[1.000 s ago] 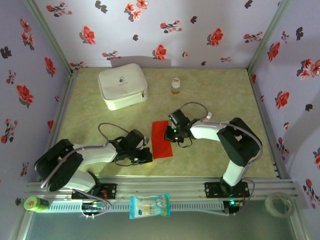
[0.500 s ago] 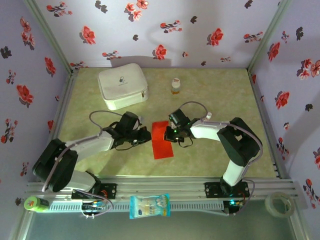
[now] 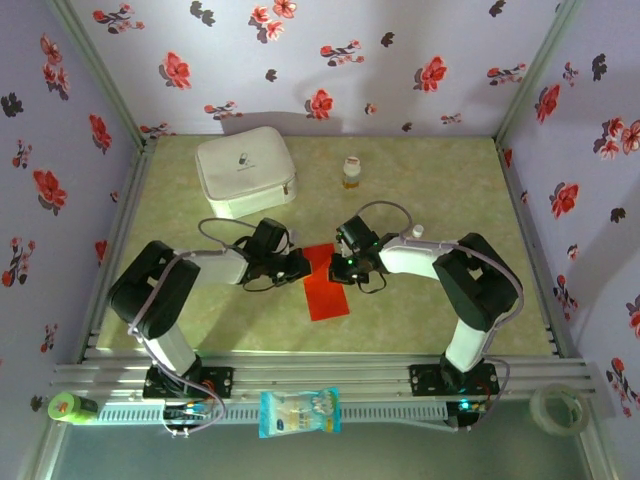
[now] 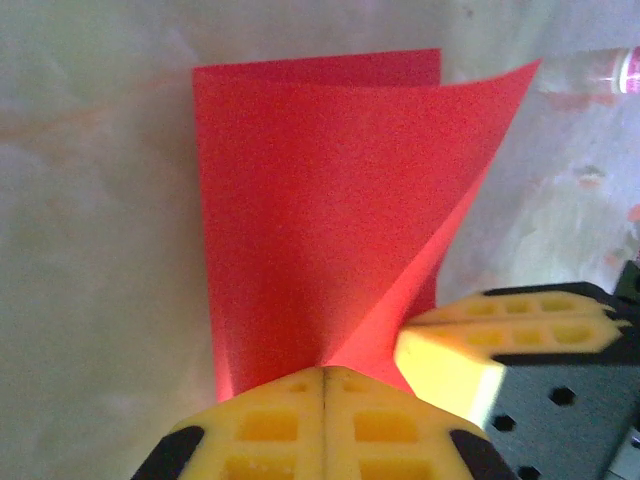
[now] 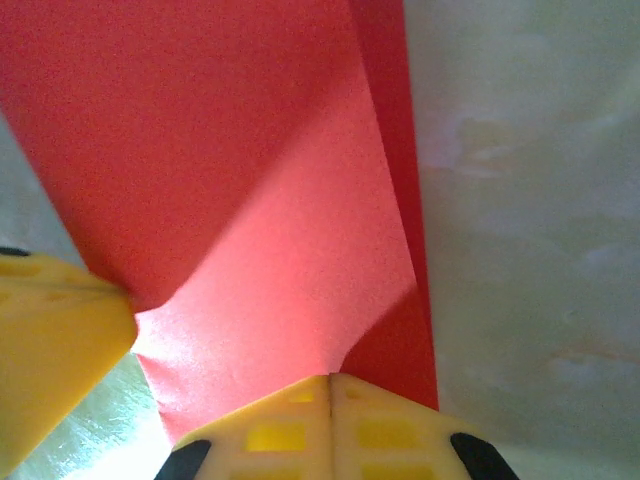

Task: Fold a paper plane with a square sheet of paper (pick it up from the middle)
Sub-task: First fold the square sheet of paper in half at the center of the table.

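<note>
The square sheet of paper (image 3: 326,290) is bright red and lies mid-table as a narrow folded strip. One corner flap of the sheet (image 4: 470,170) stands up off the lower layer. My left gripper (image 3: 302,266) is shut, its yellow tips (image 4: 325,372) resting on the sheet at the foot of the raised flap. My right gripper (image 3: 346,266) faces it across the strip's far end, shut on the flap's edge (image 5: 331,378). The right finger (image 4: 470,350) shows beside the left tips. No paper plane shape is in view.
A white zip case (image 3: 245,172) and a small bottle (image 3: 350,172) stand at the back. On the front rail are a blue-and-white snack packet (image 3: 299,412), a tape roll (image 3: 557,408) and a green object (image 3: 65,407). Flowered walls enclose the table.
My left arm swung from the near left up to the far left end of the red strip, with its gripper shut throughout. The right arm stayed put.
</note>
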`<state>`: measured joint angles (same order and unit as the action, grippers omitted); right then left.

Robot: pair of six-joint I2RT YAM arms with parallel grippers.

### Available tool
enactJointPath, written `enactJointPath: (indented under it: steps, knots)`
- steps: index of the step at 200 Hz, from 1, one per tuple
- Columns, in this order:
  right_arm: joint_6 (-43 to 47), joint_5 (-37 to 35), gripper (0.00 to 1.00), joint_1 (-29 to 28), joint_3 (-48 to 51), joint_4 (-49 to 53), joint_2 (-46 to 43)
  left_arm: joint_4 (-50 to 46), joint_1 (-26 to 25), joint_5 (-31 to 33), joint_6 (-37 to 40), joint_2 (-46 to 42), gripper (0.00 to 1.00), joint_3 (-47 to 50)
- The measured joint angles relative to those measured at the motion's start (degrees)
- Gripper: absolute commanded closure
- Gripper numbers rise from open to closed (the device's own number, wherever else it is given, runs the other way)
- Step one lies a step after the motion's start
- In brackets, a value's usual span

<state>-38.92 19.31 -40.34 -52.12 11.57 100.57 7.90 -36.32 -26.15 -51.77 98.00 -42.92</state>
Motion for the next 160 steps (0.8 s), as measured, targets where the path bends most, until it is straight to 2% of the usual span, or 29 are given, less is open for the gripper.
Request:
enactJointPath:
  steps: [72,160]
  knots:
    - [0.0,0.0,1.00,0.0,0.0,0.0,0.0,5.2,0.7,-0.7,1.2,1.5,0.96,2.9]
    - [0.0,0.0,1.00,0.0,-0.4,0.7,0.2,-1.6,1.6,-0.3,4.2,1.9,0.95,-3.8]
